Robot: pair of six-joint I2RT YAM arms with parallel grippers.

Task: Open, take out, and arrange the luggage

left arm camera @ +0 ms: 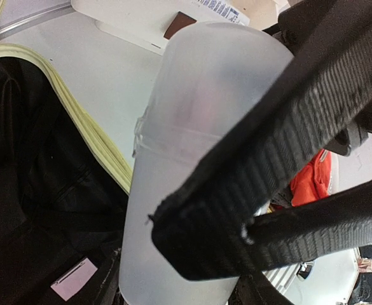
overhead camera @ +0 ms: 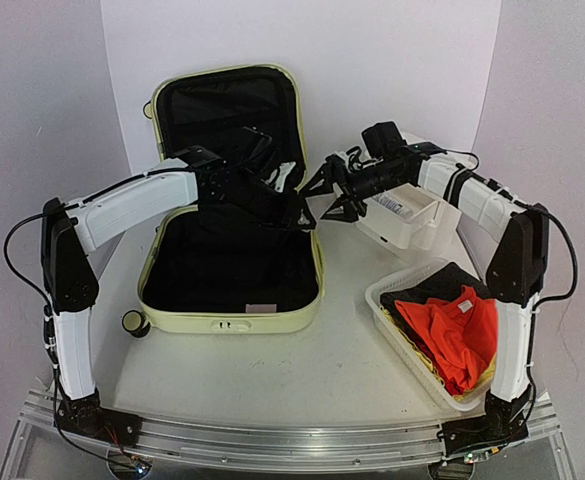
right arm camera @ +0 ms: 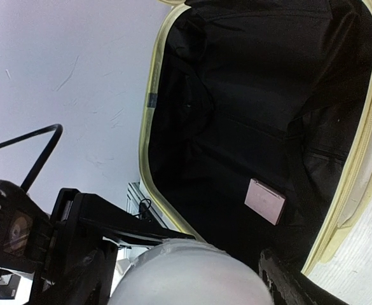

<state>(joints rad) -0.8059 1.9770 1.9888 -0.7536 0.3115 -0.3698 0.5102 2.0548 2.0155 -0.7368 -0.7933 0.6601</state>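
Observation:
The pale yellow-green luggage [overhead camera: 230, 320] lies open on the table, its lid upright at the back and its black lining bare; its rim also shows in both wrist views [left arm camera: 90, 127] [right arm camera: 149, 108]. My left gripper [overhead camera: 290, 205] reaches across to the case's right edge and is shut on a frosted white bottle [left arm camera: 192, 114], gripped at its lower end [left arm camera: 179, 293]. My right gripper [overhead camera: 324, 200] meets it from the right, open, jaws either side of the same bottle [right arm camera: 192, 279]. One of the right gripper's ribbed fingers [left arm camera: 262, 159] lies across the bottle.
A white mesh basket [overhead camera: 392, 300] at the front right holds an orange garment [overhead camera: 457, 335] and dark clothes. A white drawer box [overhead camera: 407, 215] stands behind it, under the right arm. A small pink tag [right arm camera: 265, 200] is on the case's lining.

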